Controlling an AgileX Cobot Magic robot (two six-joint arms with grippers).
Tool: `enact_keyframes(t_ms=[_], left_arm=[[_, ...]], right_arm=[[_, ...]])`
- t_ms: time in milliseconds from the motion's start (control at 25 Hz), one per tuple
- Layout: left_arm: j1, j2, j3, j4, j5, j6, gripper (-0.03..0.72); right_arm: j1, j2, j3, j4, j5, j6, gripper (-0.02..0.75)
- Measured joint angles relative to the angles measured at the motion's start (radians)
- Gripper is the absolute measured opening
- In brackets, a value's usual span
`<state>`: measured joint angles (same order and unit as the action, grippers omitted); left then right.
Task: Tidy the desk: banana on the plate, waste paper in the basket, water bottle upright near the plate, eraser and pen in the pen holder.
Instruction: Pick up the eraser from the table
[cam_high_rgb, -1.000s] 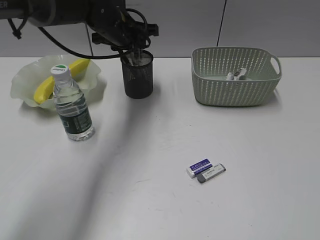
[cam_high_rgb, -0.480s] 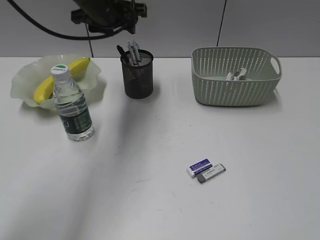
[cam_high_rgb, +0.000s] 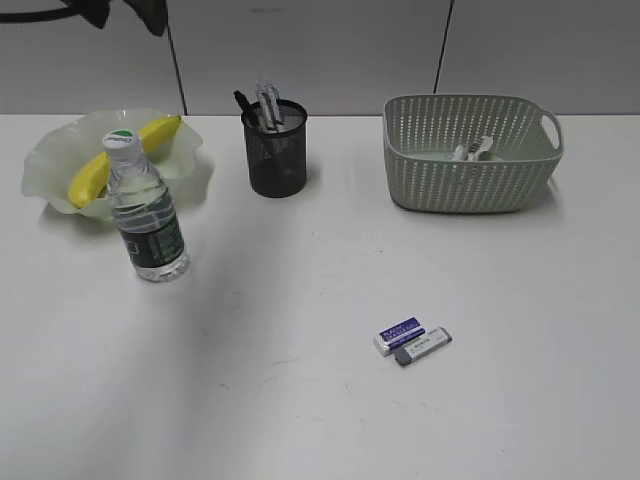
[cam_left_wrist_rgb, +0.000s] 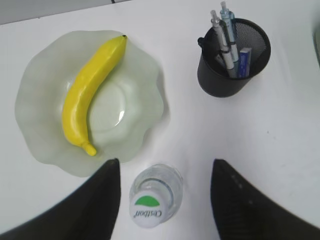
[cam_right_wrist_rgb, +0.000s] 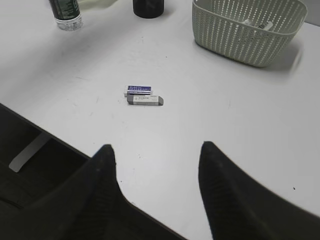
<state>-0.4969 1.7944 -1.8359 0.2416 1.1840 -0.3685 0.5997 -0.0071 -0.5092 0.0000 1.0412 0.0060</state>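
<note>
One banana: lying (cam_left_wrist_rgb: 86, 92) in the plate (cam_left_wrist_rgb: 145, 80), at the far left corner of the desk (cam_high_rgb: 330, 420).
One plate: sitting by the far edge, holding only the banana.
One bottle: standing (cam_high_rgb: 146, 210) upright just in front of the plate, cap (cam_left_wrist_rgb: 147, 211) on top.
One holder: standing (cam_high_rgb: 276, 148) near the far edge, between plate and basket, with three pens (cam_left_wrist_rgb: 224, 40) and a blue-and-white eraser (cam_left_wrist_rgb: 244, 62) sticking up inside it.
One basket: sitting (cam_high_rgb: 470, 150) toward the far right corner, with crumpled paper (cam_high_rgb: 472, 150) lying inside.
Two small items on the open desk: a blue-labelled eraser (cam_high_rgb: 398, 335) and a grey one (cam_high_rgb: 423, 346) are lying side by side, touching, nearer the front edge, right of centre.
Left gripper: hanging (cam_left_wrist_rgb: 162, 197) high over the bottle and plate, fingers spread apart, gripping nothing.
Right gripper: hovering (cam_right_wrist_rgb: 155, 185) above the front edge, fingers spread wide, gripping nothing, the two loose items lying well beyond it.
</note>
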Motion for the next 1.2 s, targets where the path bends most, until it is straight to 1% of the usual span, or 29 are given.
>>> enact_keyframes(t_ms=[80, 160, 240, 360, 520, 720, 840, 1040, 1200], left_arm=[[0.0, -0.036, 0.004, -0.007, 0.022, 0.04, 0.43], [0.0, -0.097, 0.031, -0.015, 0.026, 0.056, 0.43], [0.0, -0.17, 0.073, -0.036, 0.027, 0.066, 0.42], [0.0, -0.306, 0.17, -0.061, 0.029, 0.091, 0.387], [0.0, -0.504, 0.355, -0.067, 0.032, 0.103, 0.327], [0.0, -0.772, 0.641, -0.071, 0.006, 0.107, 0.25], [0.0, -0.94, 0.811, -0.098, -0.03, 0.11, 0.234], [0.0, -1.243, 1.077, -0.134, -0.072, 0.141, 0.23], [0.0, -1.465, 1.213, -0.14, -0.1, 0.151, 0.23]], right_arm=[[0.0, 0.0, 0.0, 0.0, 0.0, 0.0, 0.426], [0.0, 0.0, 0.0, 0.0, 0.0, 0.0, 0.426], [0.0, 0.0, 0.0, 0.0, 0.0, 0.0, 0.426], [0.0, 0.0, 0.0, 0.0, 0.0, 0.0, 0.426], [0.0, 0.0, 0.0, 0.0, 0.0, 0.0, 0.426], [0.0, 0.0, 0.0, 0.0, 0.0, 0.0, 0.426], [0.0, 0.0, 0.0, 0.0, 0.0, 0.0, 0.426], [0.0, 0.0, 0.0, -0.006, 0.0, 0.0, 0.426], [0.0, 0.0, 0.0, -0.014, 0.0, 0.0, 0.426]])
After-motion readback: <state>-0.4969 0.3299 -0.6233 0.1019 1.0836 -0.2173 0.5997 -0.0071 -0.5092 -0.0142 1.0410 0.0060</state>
